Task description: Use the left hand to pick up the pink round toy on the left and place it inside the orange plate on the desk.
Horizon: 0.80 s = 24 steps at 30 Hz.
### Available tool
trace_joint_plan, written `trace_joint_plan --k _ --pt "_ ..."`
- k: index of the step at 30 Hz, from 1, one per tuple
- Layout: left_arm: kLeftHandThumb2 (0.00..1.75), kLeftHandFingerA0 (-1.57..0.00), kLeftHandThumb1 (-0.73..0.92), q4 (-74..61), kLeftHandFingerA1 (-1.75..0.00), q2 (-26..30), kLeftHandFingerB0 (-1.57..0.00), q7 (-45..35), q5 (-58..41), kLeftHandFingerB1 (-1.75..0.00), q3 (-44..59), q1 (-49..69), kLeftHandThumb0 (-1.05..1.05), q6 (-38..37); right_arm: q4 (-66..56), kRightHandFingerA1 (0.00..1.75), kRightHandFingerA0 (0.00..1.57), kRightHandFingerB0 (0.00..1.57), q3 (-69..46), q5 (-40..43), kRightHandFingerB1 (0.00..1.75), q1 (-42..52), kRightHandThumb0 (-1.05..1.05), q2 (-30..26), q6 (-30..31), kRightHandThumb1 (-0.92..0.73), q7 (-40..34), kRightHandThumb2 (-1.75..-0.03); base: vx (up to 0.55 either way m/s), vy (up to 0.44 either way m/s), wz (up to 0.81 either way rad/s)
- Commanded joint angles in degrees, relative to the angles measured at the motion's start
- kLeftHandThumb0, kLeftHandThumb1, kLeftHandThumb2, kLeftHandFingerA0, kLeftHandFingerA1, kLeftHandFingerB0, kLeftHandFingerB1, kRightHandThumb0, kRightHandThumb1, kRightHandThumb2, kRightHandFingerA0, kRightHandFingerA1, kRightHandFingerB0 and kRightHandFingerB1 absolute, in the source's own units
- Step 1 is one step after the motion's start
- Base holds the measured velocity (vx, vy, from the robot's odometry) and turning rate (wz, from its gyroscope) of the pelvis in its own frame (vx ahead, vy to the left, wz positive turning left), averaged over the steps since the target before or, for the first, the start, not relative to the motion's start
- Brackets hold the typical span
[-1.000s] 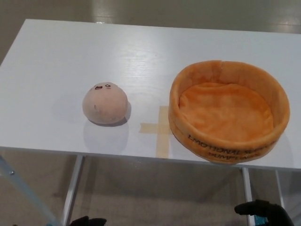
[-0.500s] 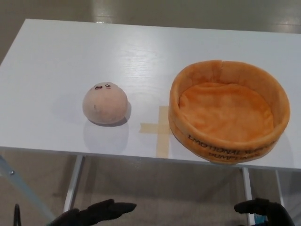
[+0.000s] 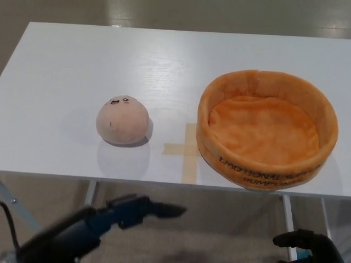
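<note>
White desk [image 3: 66, 71] fills most of the head view, seen from above its near edge. Floor visible beyond and below.

Orange plate [image 3: 267, 127] at 3 o'clock from frame centre: a soft plush basket with a raised wall, upright, black lettering on its near outer wall. Nothing inside; bare orange lining only.

Pink round toy [image 3: 122, 120] at 9 o'clock from centre, resting on the desk, well apart from the plate, small face on its top. Untouched, no hand on it.

Tape cross [image 3: 187, 149] on the desk between toy and plate, its right end touching or running under the plate's near-left wall.

Left hand [image 3: 143, 209] at 6 to 7 o'clock, below the desk's near edge, forearm running in from the lower left corner. Fingers extended toward 3 o'clock, apart, grasping nothing.

Right hand [image 3: 304, 243] at 5 o'clock, lower right corner, partly cut off; fingers curled, cannot tell whether clenched.

Versus half a second ago: left hand is higher and farther right, more of the forearm showing. Toy, plate and right hand unchanged.
</note>
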Motion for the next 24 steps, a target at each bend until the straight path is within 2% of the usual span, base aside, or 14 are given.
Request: trace_joint_plan --k 1,5,7,12,13,14,15,24 --pt "0.57 -0.08 0.48 -4.80 -0.26 -0.37 -0.15 -1.26 -16.59 -0.28 8.47 -13.62 -0.46 8.07 0.49 0.86 0.59 0.59 0.15 -0.28 0.77 -0.20 -0.07 -0.14 0.65 -0.56 0.42 -0.56 0.00 0.000 0.00" --pt "0.56 -0.08 0.47 -1.09 -0.25 -1.91 -0.14 -2.34 -16.17 -0.27 8.83 -18.00 -0.42 9.52 0.37 0.87 0.61 0.60 0.39 -0.57 0.78 -0.08 -0.06 -0.23 0.03 -0.55 0.14 -0.57 0.00 0.000 0.00" --pt "0.55 0.00 0.47 2.70 -0.24 -2.70 -0.12 -1.92 -12.41 -0.26 9.23 -21.99 -0.48 9.74 0.49 0.85 0.58 0.59 0.37 -0.55 0.76 -0.26 -0.08 -0.27 0.30 -0.56 0.24 -0.56 0.00 0.000 0.00" --pt "0.54 0.00 0.46 10.46 -0.21 -4.81 -0.10 -1.66 -5.97 -0.25 10.11 -28.20 -0.44 8.66 0.51 0.86 0.60 0.59 0.36 -0.45 0.76 -0.41 -0.08 -0.40 0.39 -0.55 0.60 -0.57 0.00 0.000 0.00" --pt "0.70 0.00 0.34 14.59 -0.13 -5.24 -0.07 -0.92 -3.03 -0.26 10.05 -31.09 -0.51 8.46 0.51 0.84 0.60 0.59 0.63 -0.77 0.76 -0.37 -0.11 -0.46 0.41 -0.55 0.29 -0.57 0.00 0.000 0.00" --pt "0.70 0.00 0.34 15.39 -0.13 -5.34 -0.07 -0.78 -2.36 -0.26 10.09 -31.66 -0.51 8.42 0.51 0.84 0.60 0.59 0.69 -0.83 0.76 -0.36 -0.11 -0.47 0.43 -0.55 0.22 -0.57 0.00 0.000 0.00" --pt "0.66 0.00 0.33 18.01 -0.03 -5.52 -0.07 -0.59 -1.31 -0.22 9.99 -34.01 -0.52 8.90 0.53 0.86 0.62 0.60 0.66 -0.78 0.76 -0.32 -0.10 -0.47 0.32 -0.55 0.19 -0.57 0.00 0.000 0.00" --pt "0.69 0.00 0.36 32.16 -0.05 -7.96 -0.07 1.22 5.11 -0.23 9.19 -44.84 -0.57 7.76 0.71 0.84 0.58 0.59 0.33 -0.21 0.76 -0.47 -0.09 -0.39 0.72 -0.56 0.98 -0.56 0.00 0.000 0.00"
